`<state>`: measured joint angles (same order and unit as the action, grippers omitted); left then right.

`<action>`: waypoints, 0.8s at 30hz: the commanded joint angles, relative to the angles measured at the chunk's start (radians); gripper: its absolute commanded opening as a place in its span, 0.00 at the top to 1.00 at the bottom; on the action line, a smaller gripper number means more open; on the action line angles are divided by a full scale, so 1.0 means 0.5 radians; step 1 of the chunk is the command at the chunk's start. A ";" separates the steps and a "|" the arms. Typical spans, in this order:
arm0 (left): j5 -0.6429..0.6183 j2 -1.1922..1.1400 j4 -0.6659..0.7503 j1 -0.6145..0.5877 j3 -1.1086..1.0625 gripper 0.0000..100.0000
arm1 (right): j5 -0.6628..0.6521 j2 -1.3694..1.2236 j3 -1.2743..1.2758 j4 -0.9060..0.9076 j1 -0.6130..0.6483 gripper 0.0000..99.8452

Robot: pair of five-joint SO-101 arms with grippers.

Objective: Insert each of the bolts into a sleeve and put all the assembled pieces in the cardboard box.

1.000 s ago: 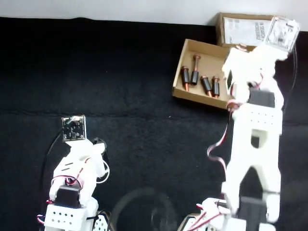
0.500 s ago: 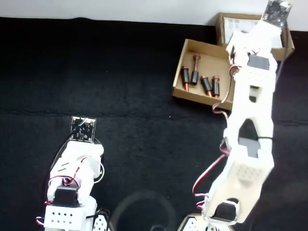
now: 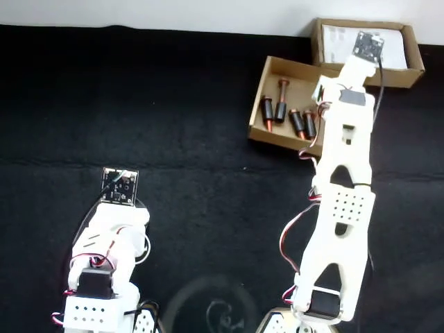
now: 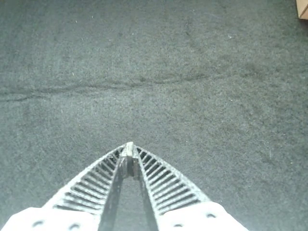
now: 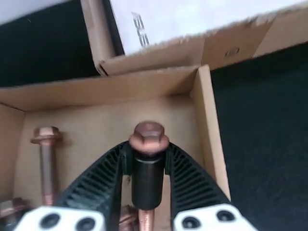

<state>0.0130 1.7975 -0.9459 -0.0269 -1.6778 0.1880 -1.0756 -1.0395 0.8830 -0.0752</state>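
Note:
My right gripper [image 5: 148,150] is shut on an assembled piece, a copper bolt [image 5: 149,136] standing in a black sleeve [image 5: 146,180]. It hangs above the back right corner of the open cardboard box [image 5: 204,120]. In the high view the right arm [image 3: 345,132] stretches out over the box [image 3: 258,104], where several assembled pieces [image 3: 281,104] lie side by side. One of them [image 5: 45,163] lies on the box floor beside the held piece. My left gripper [image 4: 129,148] is shut on nothing, low over the black mat, with its arm [image 3: 111,236] at the front left.
A second cardboard box [image 3: 409,73] with a white sheet [image 5: 192,19] in it stands right behind the first, at the table's back right. Black cloth [image 3: 139,104] covers the table. A faint crease [image 4: 120,86] runs across it ahead of the left gripper.
The right arm has stretched out and come down over the box, its wrist shifting left with the bolt and sleeve. The left arm moved slightly a second ago and has since kept still.

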 commanded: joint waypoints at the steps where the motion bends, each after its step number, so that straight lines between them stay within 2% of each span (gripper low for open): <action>1: 0.015 0.020 0.040 -0.032 -0.035 0.99 | 0.000 -0.035 -0.226 0.038 -0.035 0.99; 5: 0.015 0.020 0.040 -0.032 -0.035 0.99 | -0.012 -0.063 -0.321 0.109 -0.041 0.95; 10: 0.015 0.020 0.040 -0.026 -0.035 0.99 | -0.157 -0.020 -0.514 0.569 0.029 0.66; 12: 0.015 0.020 0.040 -0.026 -0.035 0.99 | -0.215 -0.011 -0.631 0.741 0.048 0.59; 15: 0.015 0.020 0.040 -0.026 -0.035 0.99 | -0.301 -0.002 -0.855 0.965 0.063 0.57; 21: 0.015 0.020 0.040 -0.023 -0.035 0.99 | -0.295 0.005 -1.456 1.517 0.075 0.57; 24: 0.012 0.020 0.040 -0.023 -0.035 0.99 | -0.295 0.100 -1.471 1.711 0.084 0.57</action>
<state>0.0130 1.7975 -0.9459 -0.0269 -1.6778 0.0529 -1.1185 -1.6410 1.6533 -0.0430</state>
